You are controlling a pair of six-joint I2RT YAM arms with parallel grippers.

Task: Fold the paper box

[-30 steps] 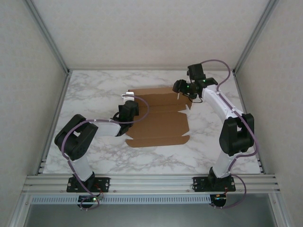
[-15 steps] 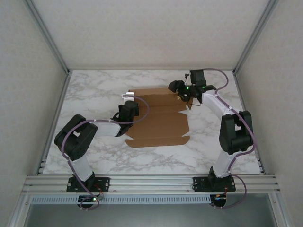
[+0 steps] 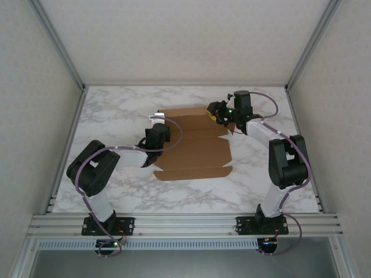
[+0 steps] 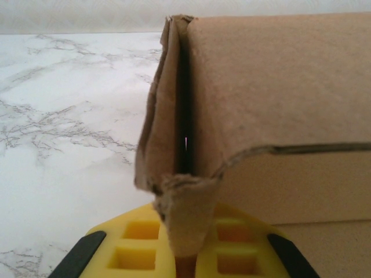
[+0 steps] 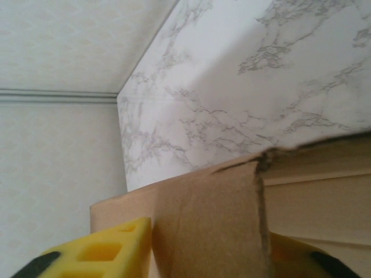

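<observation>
The paper box lies as a partly folded brown sheet in the middle of the marble table. My left gripper sits at its left edge, where the side flap stands folded up. In the left wrist view that gripper is shut, its yellow fingers pinching a crumpled tab of the flap. My right gripper is at the sheet's far right corner. In the right wrist view a cardboard flap fills the gap of this gripper, with a yellow finger against each side.
Metal frame posts and pale walls close in the table on the left, right and back. The rail carrying both arm bases runs along the near edge. Bare marble lies in front of the sheet and to its left.
My right gripper has come down and to the left onto the sheet's far right corner, and its jaws have narrowed around the flap. The left arm and the sheet have stayed still.
</observation>
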